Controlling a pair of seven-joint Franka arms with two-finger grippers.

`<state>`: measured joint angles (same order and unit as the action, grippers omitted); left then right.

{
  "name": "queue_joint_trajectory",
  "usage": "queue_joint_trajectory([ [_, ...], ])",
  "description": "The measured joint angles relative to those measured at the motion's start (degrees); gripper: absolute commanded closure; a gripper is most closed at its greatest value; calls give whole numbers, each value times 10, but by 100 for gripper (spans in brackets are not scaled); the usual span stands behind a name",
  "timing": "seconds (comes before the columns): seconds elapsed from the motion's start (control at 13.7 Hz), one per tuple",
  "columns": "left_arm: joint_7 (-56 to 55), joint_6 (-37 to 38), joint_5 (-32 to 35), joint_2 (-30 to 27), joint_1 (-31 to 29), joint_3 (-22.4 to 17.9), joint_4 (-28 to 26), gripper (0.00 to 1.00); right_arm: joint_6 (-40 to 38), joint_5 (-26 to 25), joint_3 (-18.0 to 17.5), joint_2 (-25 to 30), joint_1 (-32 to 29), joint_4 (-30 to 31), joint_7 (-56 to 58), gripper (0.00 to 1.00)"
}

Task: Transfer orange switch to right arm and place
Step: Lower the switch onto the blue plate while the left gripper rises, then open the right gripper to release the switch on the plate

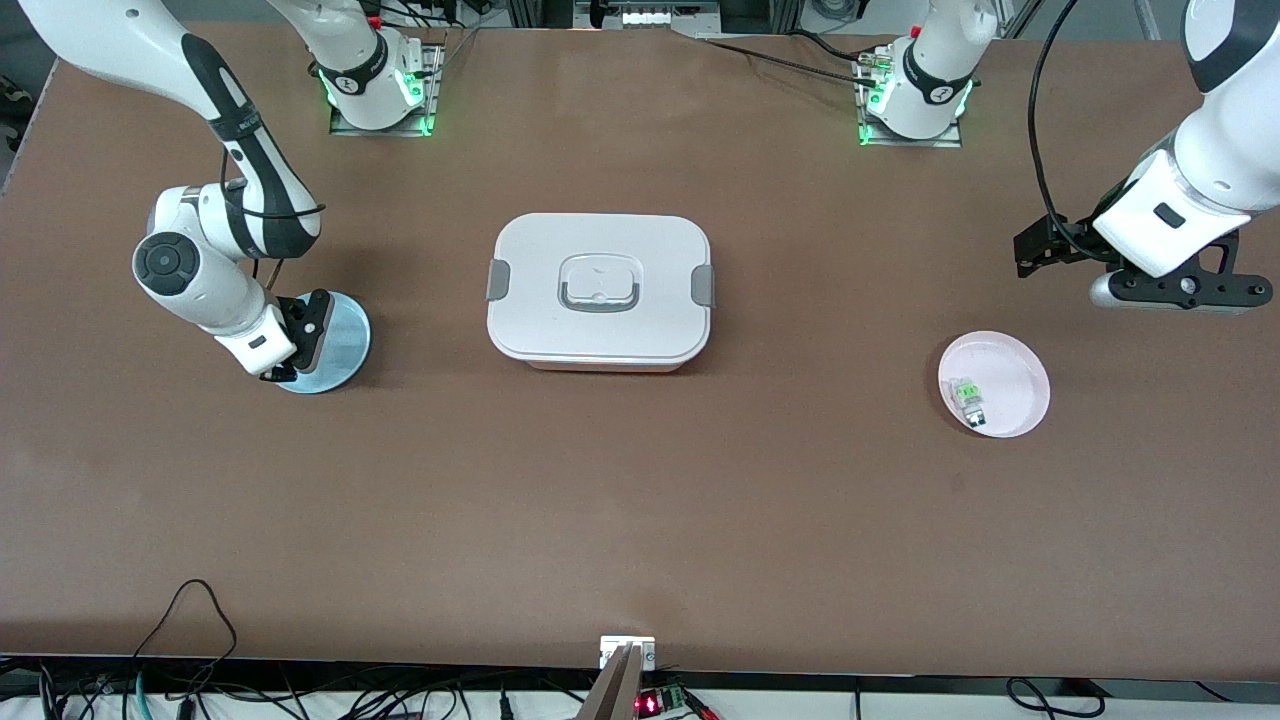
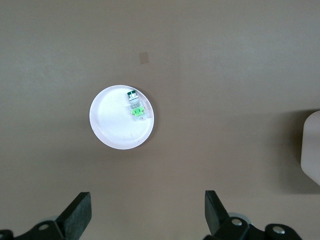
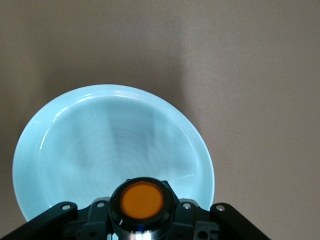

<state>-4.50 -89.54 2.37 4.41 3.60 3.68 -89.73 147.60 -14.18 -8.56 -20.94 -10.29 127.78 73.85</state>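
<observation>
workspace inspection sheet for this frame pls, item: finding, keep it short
Surface: brown table, one small pale mark seen in the left wrist view.
Job's things: orange switch held in the right gripper over the blue saucer at the right arm's end.
Clutter: closed white lidded box mid-table; pink saucer at the left arm's end with a green-topped part in it.
Grippers: right shut on the switch; left gripper open, empty, waiting above the table near the pink saucer.
Cables: black cable looping to the left arm's wrist; loose cables at the table's near edge.
Surroundings: cables and equipment beyond the table's far edge; metal post and red-lit device at the near edge.
</observation>
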Motion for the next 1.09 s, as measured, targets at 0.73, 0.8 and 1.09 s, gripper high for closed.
queue_joint_trajectory([
  [0.73, 0, 3, 0, 0, 0, 0, 0, 0, 49, -1, 0, -13, 0, 26, 2, 0],
  [0.8, 0, 3, 0, 0, 0, 0, 0, 0, 45, -1, 0, -9, 0, 26, 1, 0],
  [1.09, 0, 3, 0, 0, 1, 1, 0, 0, -17, 2, -17, 34, -1, 17, -25, 0],
])
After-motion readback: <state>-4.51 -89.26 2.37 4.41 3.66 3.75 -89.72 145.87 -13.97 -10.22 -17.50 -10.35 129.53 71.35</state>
